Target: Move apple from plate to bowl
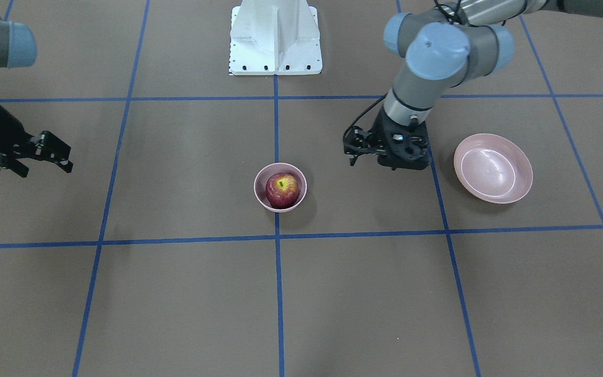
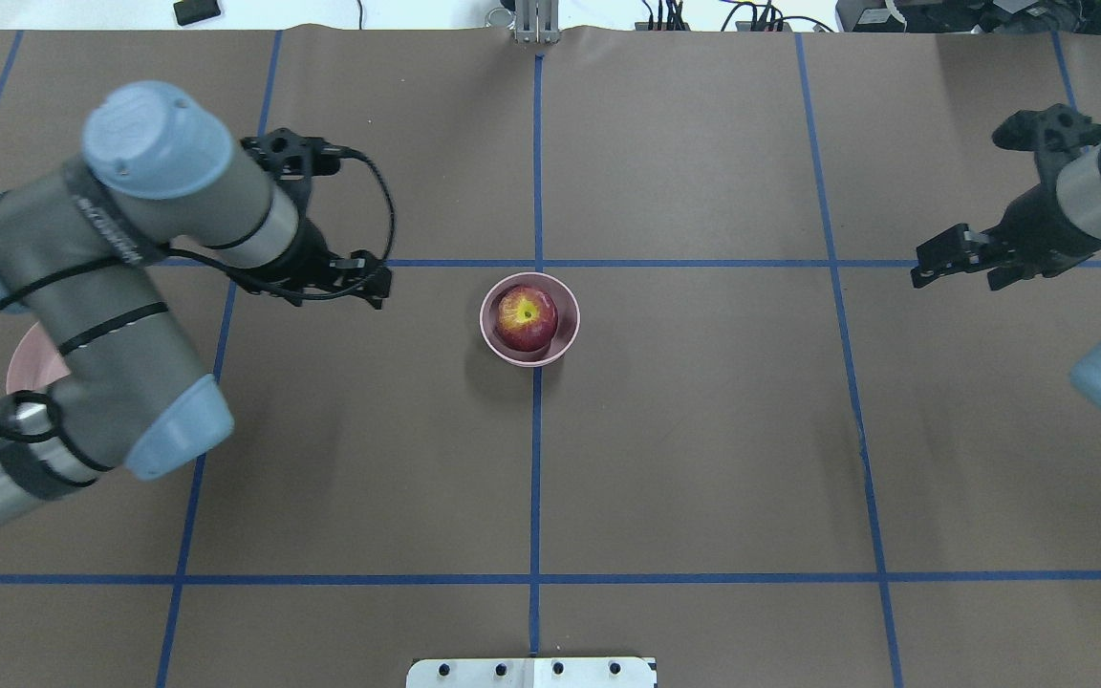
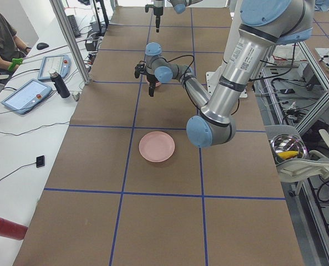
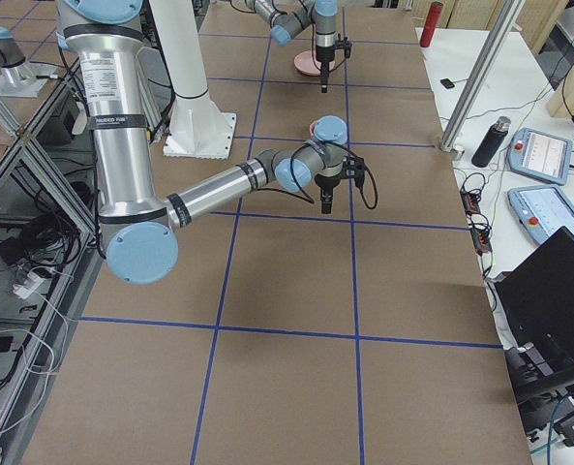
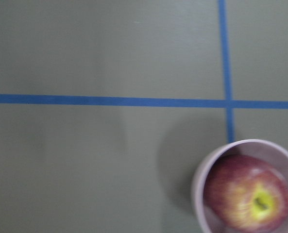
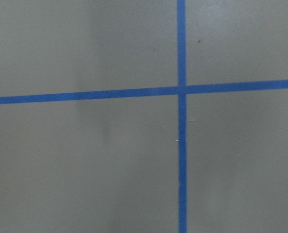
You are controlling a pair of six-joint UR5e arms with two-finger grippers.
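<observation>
The dark red apple (image 1: 282, 190) with its yellow stem patch sits inside the small deep pink bowl (image 1: 261, 180) at the table's centre; both also show in the overhead view, the apple (image 2: 525, 318) in the bowl (image 2: 567, 330). The wide shallow pink plate (image 1: 492, 167) lies empty on the robot's left side, half hidden under the left arm in the overhead view (image 2: 30, 368). My left gripper (image 1: 353, 151) hangs between plate and bowl, pointing down, open and empty. My right gripper (image 1: 63, 159) hangs far off on the other side, open and empty.
The white robot base (image 1: 275, 42) stands at the table's robot side. Blue tape lines (image 1: 276, 262) grid the brown table. A bottle (image 3: 59, 84) and tablets (image 3: 25, 95) lie on the white side bench past the table's far edge.
</observation>
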